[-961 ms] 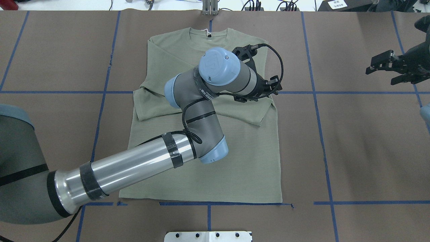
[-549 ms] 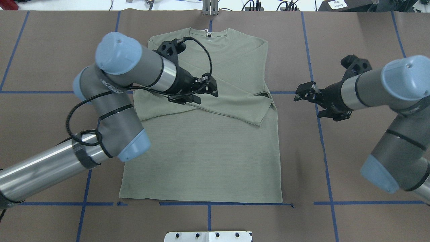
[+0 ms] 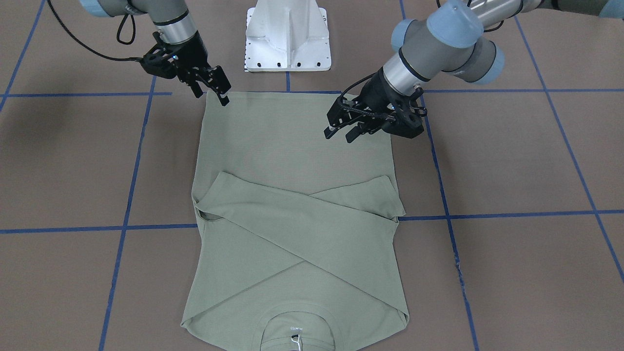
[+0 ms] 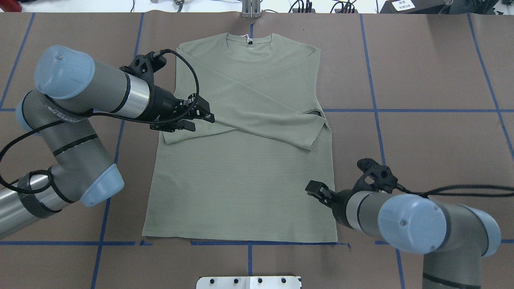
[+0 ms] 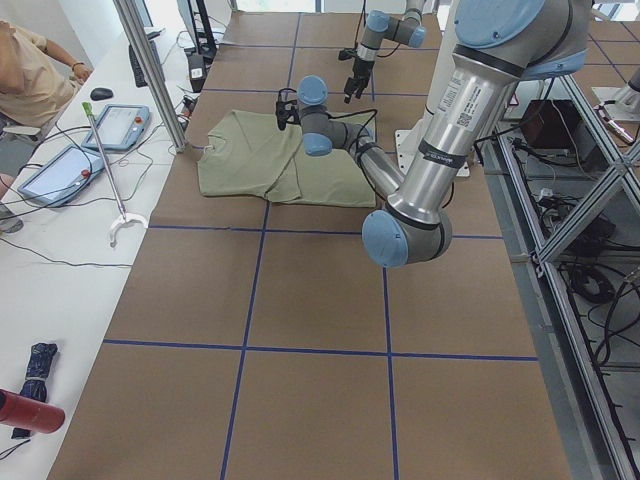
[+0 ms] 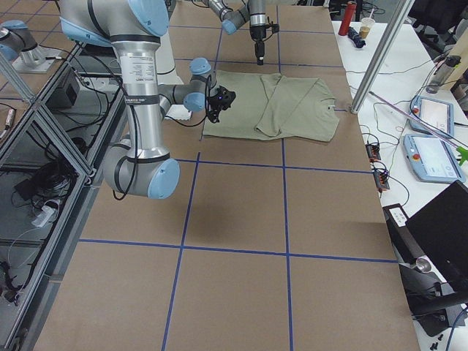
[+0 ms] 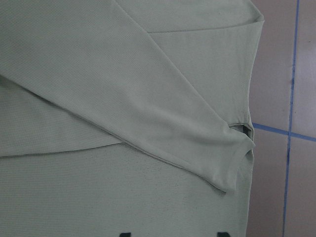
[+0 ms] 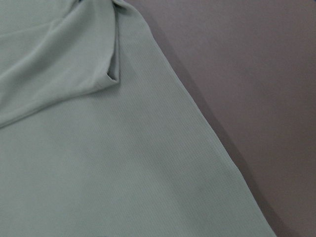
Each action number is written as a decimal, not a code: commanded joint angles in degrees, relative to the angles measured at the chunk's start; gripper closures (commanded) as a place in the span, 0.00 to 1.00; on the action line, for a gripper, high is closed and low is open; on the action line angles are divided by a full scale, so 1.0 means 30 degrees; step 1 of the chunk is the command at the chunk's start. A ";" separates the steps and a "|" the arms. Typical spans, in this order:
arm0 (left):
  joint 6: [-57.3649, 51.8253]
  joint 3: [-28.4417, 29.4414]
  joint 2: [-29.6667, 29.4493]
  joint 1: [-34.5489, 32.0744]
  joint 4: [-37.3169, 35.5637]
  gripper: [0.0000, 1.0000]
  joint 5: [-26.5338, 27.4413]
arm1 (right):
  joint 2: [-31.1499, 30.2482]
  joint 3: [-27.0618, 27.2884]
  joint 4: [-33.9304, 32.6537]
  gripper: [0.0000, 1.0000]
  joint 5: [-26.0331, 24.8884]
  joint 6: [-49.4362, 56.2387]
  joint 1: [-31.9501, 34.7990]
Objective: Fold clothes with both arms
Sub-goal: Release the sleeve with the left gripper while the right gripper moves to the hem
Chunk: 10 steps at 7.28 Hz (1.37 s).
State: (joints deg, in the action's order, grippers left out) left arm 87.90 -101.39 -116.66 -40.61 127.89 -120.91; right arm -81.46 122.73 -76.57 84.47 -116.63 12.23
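A green shirt (image 4: 249, 180) is being carried flat by the brown worktop (image 4: 433, 72) at the centre of the overhead view. Its sleeves are being shown crossed over the chest, with the collar toward the top edge. The left gripper (image 4: 202, 121) is being held, jaws apart, above the shirt at centre left. The right gripper (image 3: 213, 96) is being held, jaws likewise apart, at the hem corner, upper left in the front-facing view. No cloth is being touched.
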 commanded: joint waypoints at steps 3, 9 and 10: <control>0.0027 -0.0627 0.0594 -0.0086 -0.0004 0.33 0.0079 | -0.0708 -0.0594 -0.1519 0.13 -0.1352 -0.3163 -0.2260; 0.0027 -0.0685 0.0594 0.0002 -0.0004 0.31 0.0197 | -0.0738 -0.1096 -0.1519 0.31 -0.0794 -0.3134 -0.2290; 0.0027 -0.0656 0.0594 0.0002 -0.0004 0.31 0.0197 | -0.0738 -0.1097 -0.1519 0.32 -0.0736 -0.3134 -0.2319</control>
State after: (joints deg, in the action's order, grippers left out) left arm 87.98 -103.40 -114.87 -40.62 127.88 -120.33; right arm -83.67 119.49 -81.14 82.08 -126.05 5.33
